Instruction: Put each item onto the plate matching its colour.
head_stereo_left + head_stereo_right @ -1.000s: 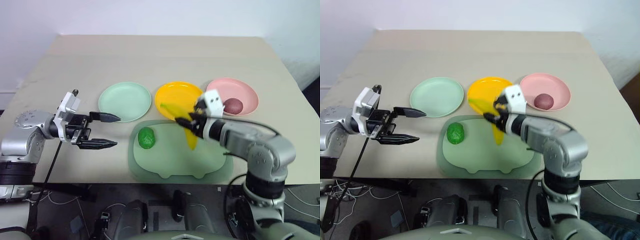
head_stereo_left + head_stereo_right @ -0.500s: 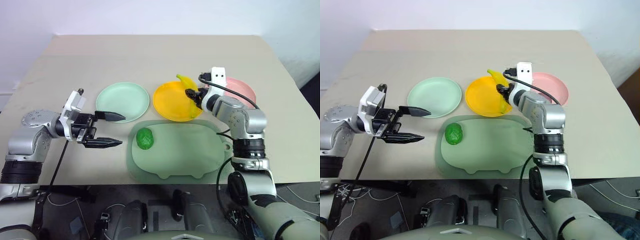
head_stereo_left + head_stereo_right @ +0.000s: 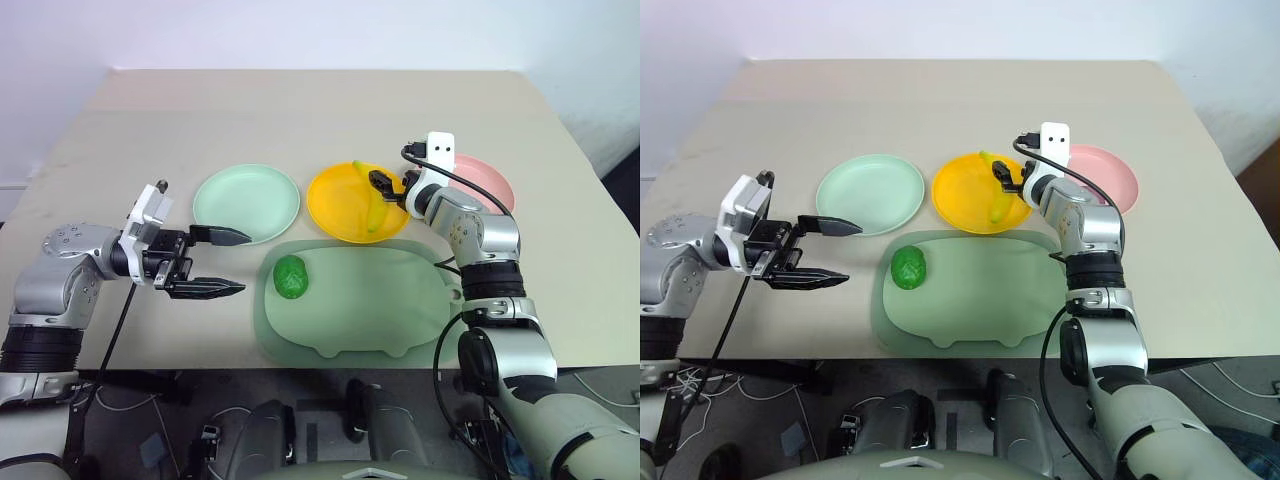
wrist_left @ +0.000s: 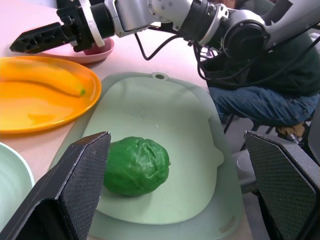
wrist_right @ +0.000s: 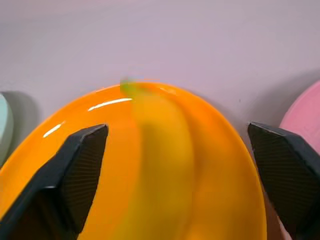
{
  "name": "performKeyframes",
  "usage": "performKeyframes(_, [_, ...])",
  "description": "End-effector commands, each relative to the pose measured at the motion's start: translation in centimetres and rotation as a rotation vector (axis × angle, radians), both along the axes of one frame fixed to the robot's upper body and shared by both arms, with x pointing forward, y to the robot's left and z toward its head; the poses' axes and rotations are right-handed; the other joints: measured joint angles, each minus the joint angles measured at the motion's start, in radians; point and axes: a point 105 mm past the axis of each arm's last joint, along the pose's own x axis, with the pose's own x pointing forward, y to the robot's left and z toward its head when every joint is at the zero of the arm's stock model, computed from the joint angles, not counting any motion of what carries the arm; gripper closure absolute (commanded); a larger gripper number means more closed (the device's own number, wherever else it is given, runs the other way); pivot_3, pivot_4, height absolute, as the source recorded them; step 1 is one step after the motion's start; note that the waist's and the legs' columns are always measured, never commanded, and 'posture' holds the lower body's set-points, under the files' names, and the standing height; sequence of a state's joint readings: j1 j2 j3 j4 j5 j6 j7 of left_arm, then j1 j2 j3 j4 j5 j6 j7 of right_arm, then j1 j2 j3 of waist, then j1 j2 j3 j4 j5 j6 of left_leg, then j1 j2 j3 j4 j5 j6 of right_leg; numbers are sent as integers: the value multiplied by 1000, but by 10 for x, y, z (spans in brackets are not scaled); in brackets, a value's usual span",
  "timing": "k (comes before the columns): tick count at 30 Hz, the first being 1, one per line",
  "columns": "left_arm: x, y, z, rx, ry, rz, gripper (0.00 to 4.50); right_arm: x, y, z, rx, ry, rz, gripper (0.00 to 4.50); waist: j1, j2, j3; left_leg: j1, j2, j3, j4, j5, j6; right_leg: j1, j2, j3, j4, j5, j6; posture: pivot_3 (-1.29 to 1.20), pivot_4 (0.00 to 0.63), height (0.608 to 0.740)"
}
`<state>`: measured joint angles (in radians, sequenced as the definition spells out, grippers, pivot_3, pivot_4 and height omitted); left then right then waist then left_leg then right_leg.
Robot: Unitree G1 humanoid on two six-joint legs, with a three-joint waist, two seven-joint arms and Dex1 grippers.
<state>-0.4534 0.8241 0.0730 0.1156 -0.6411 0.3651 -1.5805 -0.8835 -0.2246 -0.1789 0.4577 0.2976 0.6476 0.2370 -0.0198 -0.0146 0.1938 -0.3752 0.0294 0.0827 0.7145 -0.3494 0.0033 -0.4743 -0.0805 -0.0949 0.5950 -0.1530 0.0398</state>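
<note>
The yellow banana [image 3: 374, 205] lies on the bright yellow plate [image 3: 335, 205]. My right gripper [image 3: 384, 184] hangs open just above the plate's far right side, its fingers [image 5: 80, 165] wide apart with the banana [image 5: 160, 150] free between them. A bumpy green fruit [image 3: 291, 275] rests on the left part of the pale green pig-shaped board [image 3: 360, 310]. My left gripper [image 3: 243, 262] stands open over the table left of the board, pointing at the green fruit [image 4: 136, 166] without touching it. Behind it lies the mint green plate [image 3: 247, 203], bare. My right arm partly hides the pink plate [image 3: 487, 180].
The plates sit in a row across the middle of the beige table [image 3: 300, 110], with the board in front of them near the table's front edge. A seated person's legs [image 4: 255, 100] show past the table in the left wrist view.
My right gripper carried the banana forward over the yellow plate and opened; the banana now lies on the plate. The left arm kept still. The camera shifted a little.
</note>
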Motion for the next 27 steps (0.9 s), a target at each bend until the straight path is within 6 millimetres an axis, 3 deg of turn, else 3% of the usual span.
performKeyframes(1, [1,2,9,-6,-46,11,0,-8,3,54,67,-211,83,23,0,1,1,0,0,0,0,0,0,0,0,0,0,0,0,0,150,740])
performKeyframes(3, [2,1,9,-8,-48,10,0,-16,4,69,122,-266,151,23,1,1,0,0,1,0,0,0,0,0,0,0,0,0,0,0,150,740])
performKeyframes(5, [4,0,9,-12,-49,13,0,-34,5,74,62,-316,291,23,8,1,0,0,1,0,0,0,0,0,0,0,0,0,0,0,150,740])
performKeyframes(9, [10,-1,7,-23,-36,36,0,-85,0,73,22,-312,669,23,15,1,0,0,0,-1,1,-1,2,2,-1,0,-1,0,0,0,150,740])
performKeyframes(13, [15,-3,6,-36,-20,57,0,-119,-19,61,-27,-243,854,23,8,1,0,1,-1,-1,1,-1,2,2,0,0,-2,0,0,0,150,740])
performKeyframes(20, [18,-7,5,-50,-23,69,0,-141,-49,37,-211,-155,1011,23,7,0,0,2,0,1,1,-1,2,2,0,0,-2,0,0,0,150,740])
performKeyframes(27, [28,-10,6,-65,-7,128,0,-152,-53,17,-279,-120,1103,23,12,0,1,2,-1,1,2,-1,2,2,-1,0,-2,0,0,0,150,740])
